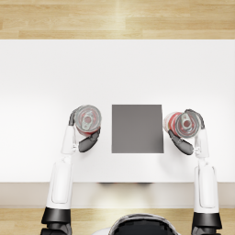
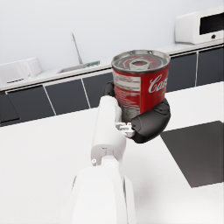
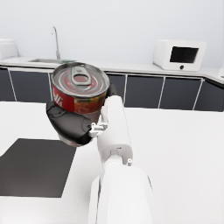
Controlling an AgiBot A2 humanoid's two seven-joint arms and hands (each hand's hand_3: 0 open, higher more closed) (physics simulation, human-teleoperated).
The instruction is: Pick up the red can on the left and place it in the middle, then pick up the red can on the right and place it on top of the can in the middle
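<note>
Head view: left hand [image 1: 85,137] grips left can [image 1: 87,118], right hand [image 1: 183,143] grips right can [image 1: 183,124], both beside the dark mat [image 1: 137,128]; we'd carry left can upright to mat ctr, lower gently.

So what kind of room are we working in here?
Looks like a simulated kitchen: a white boxy microwave on the counter, a metal sink tap, and dark flat-fronted base cabinets behind the white table.
</note>
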